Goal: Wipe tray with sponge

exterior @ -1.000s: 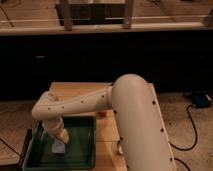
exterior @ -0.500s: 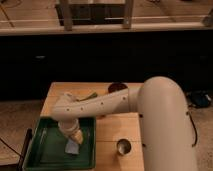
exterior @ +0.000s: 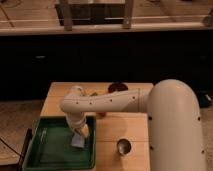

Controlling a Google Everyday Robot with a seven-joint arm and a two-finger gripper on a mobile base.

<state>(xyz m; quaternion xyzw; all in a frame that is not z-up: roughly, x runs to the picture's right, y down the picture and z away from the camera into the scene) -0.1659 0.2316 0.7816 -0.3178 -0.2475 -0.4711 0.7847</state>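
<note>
Single camera view: the white robot arm (exterior: 115, 102) reaches down-left across the light wooden tabletop (exterior: 125, 125) into the large shallow dark-green plastic tray (exterior: 50, 152), which sits at the table's front-left. The gripper (exterior: 81, 131) is low over the tray's right half, near the right rim. The small pale-blue rectangular sponge (exterior: 77, 141) is directly under the gripper tip, touching it, on the tray floor and slightly tilted. Grip state: shut, clamped on the sponge. My read of the step: mid-wipe, sponge in contact with the floor on the right side. The left part of the tray floor is open green, probably the ground left to cover. The next move calls for a sideways drag toward the left rim, with downward pressure, the sponge flat, and a stop short of the raised edge. A small round metal cup (exterior: 123, 146) stands on the table just right of the tray, apart from it, and is clear of a leftward stroke.
</note>
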